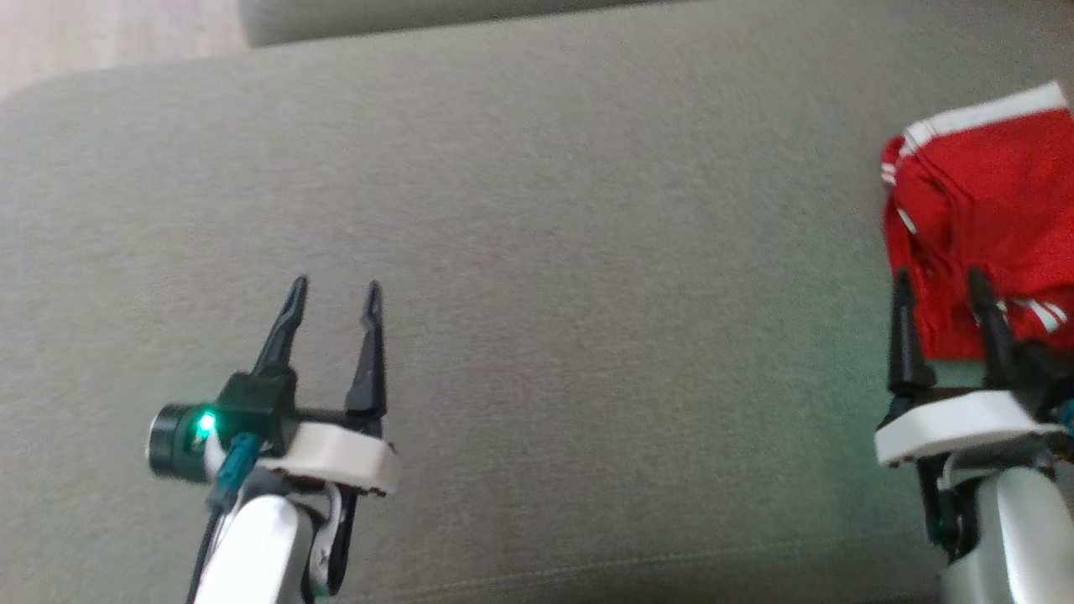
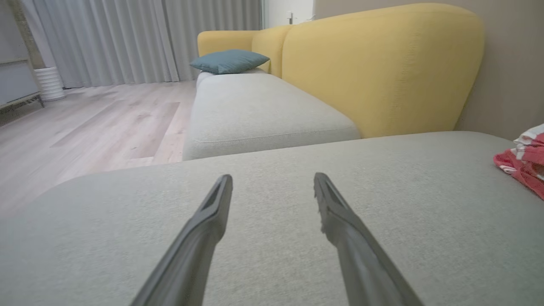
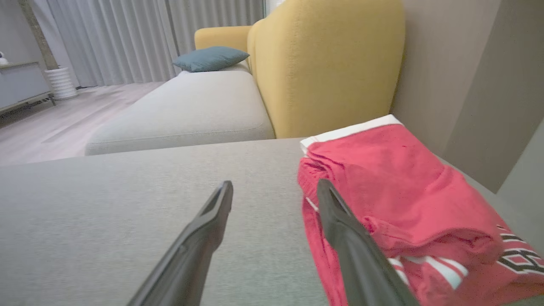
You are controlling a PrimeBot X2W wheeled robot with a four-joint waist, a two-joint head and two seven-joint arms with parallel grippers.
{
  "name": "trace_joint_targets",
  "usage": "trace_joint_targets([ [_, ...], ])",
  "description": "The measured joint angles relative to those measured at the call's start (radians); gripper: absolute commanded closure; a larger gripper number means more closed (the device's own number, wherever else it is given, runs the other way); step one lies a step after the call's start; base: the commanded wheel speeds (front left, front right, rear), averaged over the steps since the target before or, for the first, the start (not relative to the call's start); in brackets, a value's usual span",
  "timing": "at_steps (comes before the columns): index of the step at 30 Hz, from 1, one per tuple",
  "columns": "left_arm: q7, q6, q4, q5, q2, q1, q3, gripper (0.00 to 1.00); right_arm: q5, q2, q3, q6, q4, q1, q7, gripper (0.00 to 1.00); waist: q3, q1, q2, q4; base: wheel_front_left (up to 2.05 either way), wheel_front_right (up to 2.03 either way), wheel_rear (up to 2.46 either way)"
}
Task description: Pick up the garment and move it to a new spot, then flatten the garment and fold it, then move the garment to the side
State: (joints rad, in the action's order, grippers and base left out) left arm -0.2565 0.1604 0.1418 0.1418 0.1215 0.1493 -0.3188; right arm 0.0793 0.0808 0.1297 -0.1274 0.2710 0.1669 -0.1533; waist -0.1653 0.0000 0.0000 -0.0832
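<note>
Spilling past the right edge, red garment (image 1: 990, 210)

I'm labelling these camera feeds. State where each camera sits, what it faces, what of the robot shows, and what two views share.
Head view: on the head, looking down at the grey seat cushion; left gripper lower left, right gripper lower right at the red garment.
Left wrist view: on the left wrist, low over the cushion, facing the yellow backrest; its open fingers.
Right wrist view: on the right wrist, facing likewise; its open fingers, one overlapping the garment.
Shared: both wrist views show the blue pillow and garment.
</note>
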Motion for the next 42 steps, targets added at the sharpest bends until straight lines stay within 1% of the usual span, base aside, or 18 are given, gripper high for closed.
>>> trace_joint_targets([
  [4, 0.000, 0.008, 0.000, 0.013, 0.007, -0.037, 0.022, 0.00, 0.009, -0.016, -0.047, 0.000, -0.124, -0.063, 0.046, 0.00, 0.035, 0.0000, 0.0000, 0.045, 0.00, 0.00, 0.00],
  [5, 0.000, 0.016, 0.000, 0.016, 0.008, -0.053, 0.037, 0.00, 0.010, -0.021, -0.064, 0.000, -0.163, -0.083, 0.069, 0.00, 0.051, 0.0000, 0.0000, 0.066, 0.00, 0.00, 0.00],
  [11, 0.000, 0.017, 0.004, 0.049, 0.025, -0.096, 0.052, 0.00, 0.018, -0.035, -0.094, 0.000, -0.228, -0.155, 0.113, 0.00, 0.101, 0.0000, 0.0000, 0.109, 0.00, 0.00, 0.00],
  [18, 0.000, 0.016, 0.008, 0.059, 0.034, -0.139, 0.059, 0.00, 0.053, -0.035, -0.098, 0.000, -0.254, -0.230, 0.138, 0.00, 0.149, 0.0000, 0.0000, 0.123, 0.00, 0.00, 0.00],
  [25, 0.014, 0.016, 0.004, 0.059, 0.049, -0.177, 0.052, 0.00, 0.069, -0.036, -0.096, 0.000, -0.275, -0.277, 0.160, 0.00, 0.177, 0.0000, 0.0000, 0.119, 0.00, 0.00, 0.00],
  [38, 0.035, 0.018, -0.001, 0.059, 0.065, -0.186, 0.042, 0.00, 0.069, -0.036, -0.096, 0.000, -0.288, -0.282, 0.164, 0.00, 0.184, 0.0000, 0.0001, 0.109, 0.00, 0.00, 0.00],
  [42, 0.035, 0.025, -0.001, 0.059, 0.067, -0.186, 0.041, 0.00, 0.069, -0.036, -0.096, 0.000, -0.290, -0.282, 0.164, 0.00, 0.184, 0.0000, 0.0000, 0.106, 0.00, 0.00, 0.00],
])
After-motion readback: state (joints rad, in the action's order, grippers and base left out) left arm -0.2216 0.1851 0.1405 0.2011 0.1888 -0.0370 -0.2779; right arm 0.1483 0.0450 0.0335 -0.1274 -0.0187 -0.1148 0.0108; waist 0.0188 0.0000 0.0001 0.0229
